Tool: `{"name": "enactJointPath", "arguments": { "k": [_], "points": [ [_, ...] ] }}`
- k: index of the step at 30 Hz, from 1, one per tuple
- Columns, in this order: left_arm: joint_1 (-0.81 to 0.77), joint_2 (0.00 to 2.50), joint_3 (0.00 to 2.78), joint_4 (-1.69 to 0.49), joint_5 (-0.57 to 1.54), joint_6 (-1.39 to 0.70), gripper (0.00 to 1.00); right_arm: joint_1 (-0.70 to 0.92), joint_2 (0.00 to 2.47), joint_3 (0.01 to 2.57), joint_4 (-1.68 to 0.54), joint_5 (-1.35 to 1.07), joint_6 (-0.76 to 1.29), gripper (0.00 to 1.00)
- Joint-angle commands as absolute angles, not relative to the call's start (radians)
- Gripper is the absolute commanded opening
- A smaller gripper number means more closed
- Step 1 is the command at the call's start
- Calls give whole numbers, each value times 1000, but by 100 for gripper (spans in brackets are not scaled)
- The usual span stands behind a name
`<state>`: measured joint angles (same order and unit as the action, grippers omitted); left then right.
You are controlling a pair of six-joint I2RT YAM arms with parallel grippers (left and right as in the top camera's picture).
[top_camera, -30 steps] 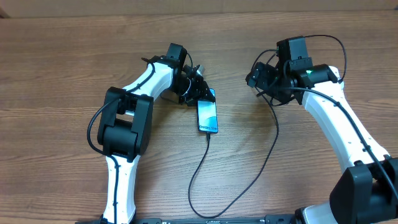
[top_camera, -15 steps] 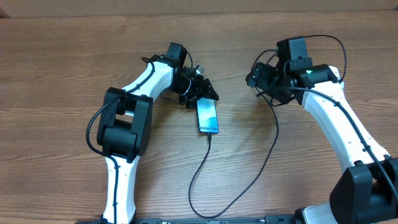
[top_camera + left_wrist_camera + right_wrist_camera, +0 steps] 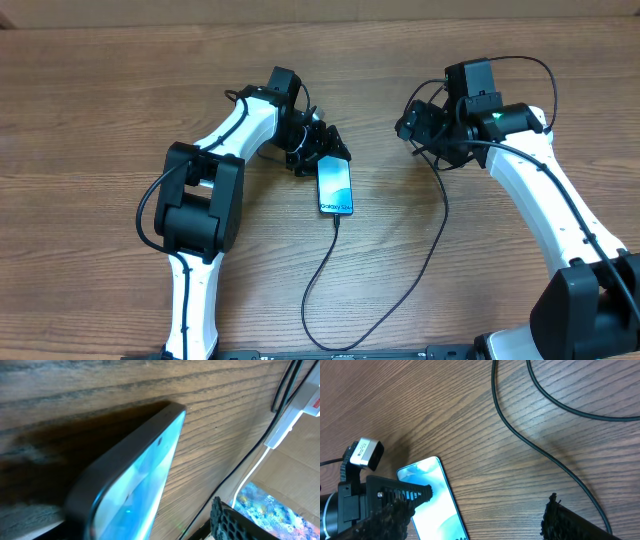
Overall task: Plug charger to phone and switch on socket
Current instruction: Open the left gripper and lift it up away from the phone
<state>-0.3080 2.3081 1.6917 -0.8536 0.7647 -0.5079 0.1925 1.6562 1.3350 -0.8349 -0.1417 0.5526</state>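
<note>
Phone: the phone [image 3: 335,187] lies flat on the wooden table [image 3: 100,100], screen up and glowing light blue-teal, between the two arms and nearer the left one.
Left gripper: the left gripper [image 3: 325,152] sits at the phone's upper end with its jaws spread apart, not clamped on the phone. In the left wrist view the phone's edge fills the frame and one mesh-textured finger [image 3: 235,522] stands clear of it.
Right gripper: the right gripper [image 3: 477,510] hangs well to the right of the phone with its jaws wide apart and nothing between them but bare wood.
Charger: the charger [image 3: 318,272] meets the phone's lower edge. It runs toward the near table edge in a loose loop, then climbs up the right side to pass under the right gripper (whether the tip is fully seated cannot be told).
Socket: the socket [image 3: 305,402] shows only as a white corner with a red mark at the top right of the left wrist view, beyond the table edge.
White cord: a white cord [image 3: 255,465] trails down from the socket beside the thin black cable.
</note>
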Motion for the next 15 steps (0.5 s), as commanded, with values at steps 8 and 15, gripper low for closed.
{"name": "enactJointPath", "arguments": {
  "k": [8,15],
  "points": [
    [-312,2349,1672,-892,574,-516,77,194,1631,1343,-834,-128,548,86],
    [-312,2349,1672,-902,564,-516,82,194,1632,1343,-834,-131,548,86]
  ]
}}
